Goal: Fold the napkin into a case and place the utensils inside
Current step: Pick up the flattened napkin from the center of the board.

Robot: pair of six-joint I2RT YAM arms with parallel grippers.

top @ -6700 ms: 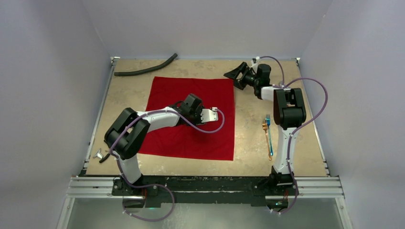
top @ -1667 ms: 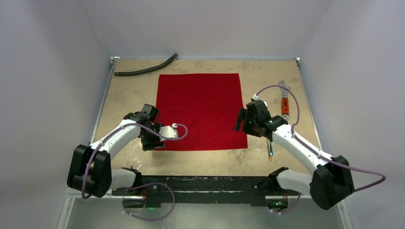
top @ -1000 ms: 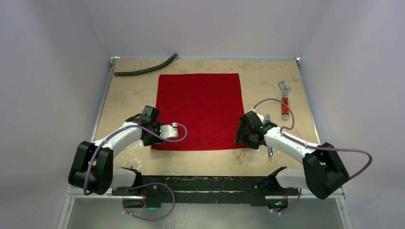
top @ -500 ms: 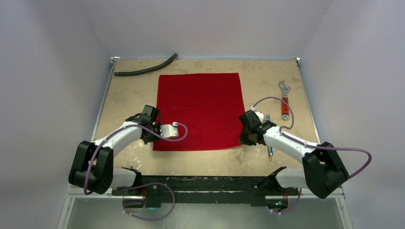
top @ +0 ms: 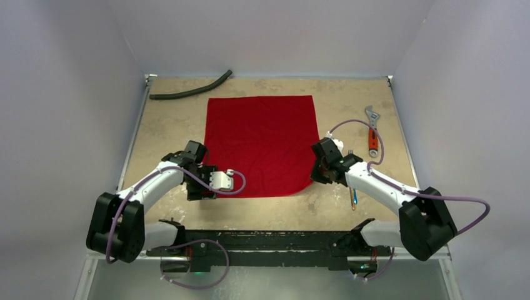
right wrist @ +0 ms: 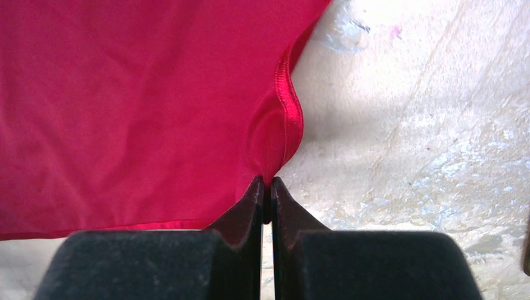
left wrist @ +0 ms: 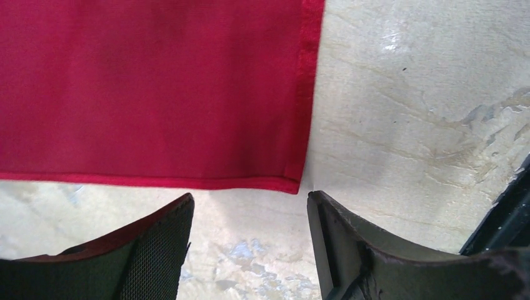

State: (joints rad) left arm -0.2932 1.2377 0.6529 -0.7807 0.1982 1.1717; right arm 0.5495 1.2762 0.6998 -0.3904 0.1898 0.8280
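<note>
Over on the left, the left gripper [left wrist: 250,199] hangs low over the table [top: 169,125] with its jaws spread and nothing between them. The near-left corner [left wrist: 292,184] of the napkin [top: 259,144] lies flat just beyond its fingertips, not touching them. The napkin itself is spread open in the middle of the table, one layer, so I'd say the first fold has barely begun.

To do this step well, I think the left arm needs to slide forward until the hem sits well inside the pads, then close on the cloth alone, low enough to catch the edge without scraping the table. A pinch set right on the corner, matching the other side, would keep the fold square.

On the right, the right gripper [right wrist: 267,186] is pressed together on the near-right corner of the napkin. The hem bunches into a small raised loop right at its tips. From above, that corner looks slightly drawn in and curled. It would be wise for this arm to wait and not lift alone, or the cloth will skew. Both corners should rise together and travel evenly toward the far edge.

Just right of that arm the utensils [top: 354,199] lie partly hidden, off the cloth. Further right is a wrench [top: 372,131], well apart.
</note>
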